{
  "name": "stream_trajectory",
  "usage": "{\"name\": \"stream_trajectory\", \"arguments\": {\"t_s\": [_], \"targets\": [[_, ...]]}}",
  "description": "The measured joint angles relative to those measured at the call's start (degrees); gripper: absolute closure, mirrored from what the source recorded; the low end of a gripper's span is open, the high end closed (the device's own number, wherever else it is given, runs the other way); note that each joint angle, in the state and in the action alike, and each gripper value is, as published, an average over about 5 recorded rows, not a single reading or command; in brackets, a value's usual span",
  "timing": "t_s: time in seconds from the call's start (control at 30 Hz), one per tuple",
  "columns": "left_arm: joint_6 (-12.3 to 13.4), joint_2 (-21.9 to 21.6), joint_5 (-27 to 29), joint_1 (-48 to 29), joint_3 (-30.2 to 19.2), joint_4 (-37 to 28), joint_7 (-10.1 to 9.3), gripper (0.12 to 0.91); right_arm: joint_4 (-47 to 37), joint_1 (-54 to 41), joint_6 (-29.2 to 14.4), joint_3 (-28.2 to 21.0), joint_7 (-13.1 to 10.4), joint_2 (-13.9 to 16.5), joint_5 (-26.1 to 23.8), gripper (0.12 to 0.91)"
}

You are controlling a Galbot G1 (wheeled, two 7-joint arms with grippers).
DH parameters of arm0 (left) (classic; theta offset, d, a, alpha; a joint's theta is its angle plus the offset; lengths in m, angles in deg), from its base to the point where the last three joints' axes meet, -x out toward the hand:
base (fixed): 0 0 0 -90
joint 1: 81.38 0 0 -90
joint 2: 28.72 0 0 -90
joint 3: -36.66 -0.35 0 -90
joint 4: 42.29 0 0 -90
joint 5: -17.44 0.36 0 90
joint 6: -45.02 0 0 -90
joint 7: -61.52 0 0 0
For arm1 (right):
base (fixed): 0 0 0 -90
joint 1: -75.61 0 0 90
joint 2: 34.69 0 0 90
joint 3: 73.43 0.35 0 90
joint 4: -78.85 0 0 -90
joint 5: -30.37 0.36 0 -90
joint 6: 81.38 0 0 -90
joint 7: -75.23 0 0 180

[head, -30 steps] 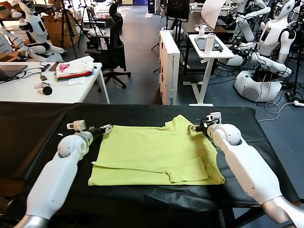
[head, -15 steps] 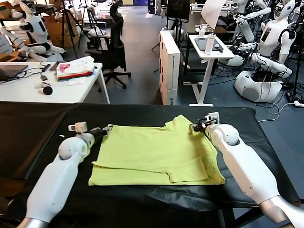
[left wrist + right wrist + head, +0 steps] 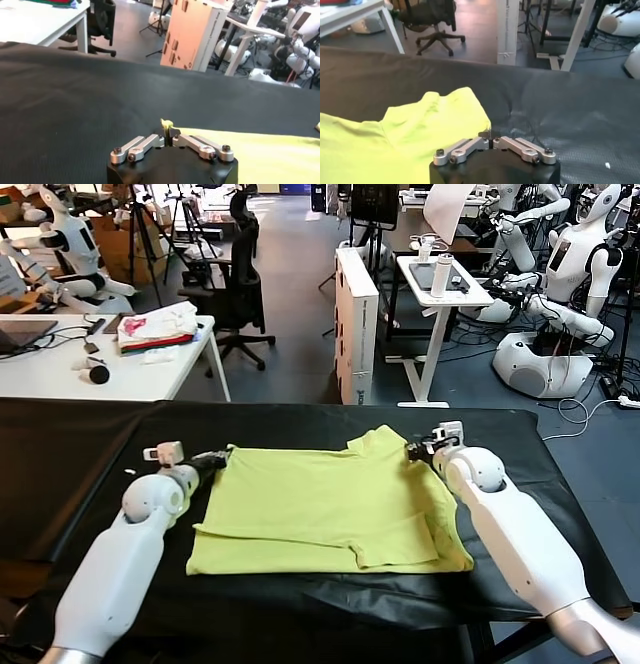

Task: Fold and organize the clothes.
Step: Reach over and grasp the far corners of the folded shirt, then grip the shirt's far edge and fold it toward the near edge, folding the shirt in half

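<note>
The lime yellow-green T-shirt [image 3: 320,509] lies flat on the black table [image 3: 80,444], with a sleeve folded over its right side. My left gripper [image 3: 222,455] is at the shirt's far left corner, shut on a small tuft of the fabric [image 3: 166,124]. My right gripper [image 3: 412,450] is at the far right sleeve edge, shut on a thin sliver of the fabric; the sleeve [image 3: 440,117] spreads beside it. The left gripper [image 3: 167,136] and the right gripper [image 3: 490,138] are both a little above the table.
A white desk [image 3: 60,374] at the back left holds a white, pink and red folded stack [image 3: 157,327]. A black office chair [image 3: 240,284], a white cabinet [image 3: 357,324], a small white stand [image 3: 440,284] and other robots [image 3: 570,294] stand beyond the table.
Both grippers shifted only slightly at the shirt's far edge: the left one a little inward, the right one a little to the right. The shirt lies as before.
</note>
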Motion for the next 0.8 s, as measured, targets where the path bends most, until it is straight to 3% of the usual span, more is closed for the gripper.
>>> {"name": "stream_trajectory", "arguments": {"t_s": [0.37,0.8], "targets": [[0.43,-2.62,-3.42,7.83,4.32,10.54,-0.8,0.836,11.01,6.77,3.67,4.48,-2.69,4.25,3.93,0.887],[-0.47,-4.97,-5.99,19.82,10.67,24.59,-1.34,0.832,27.5,21.72,7.11,12.94,-5.02,10.69,6.01,0.887]]}}
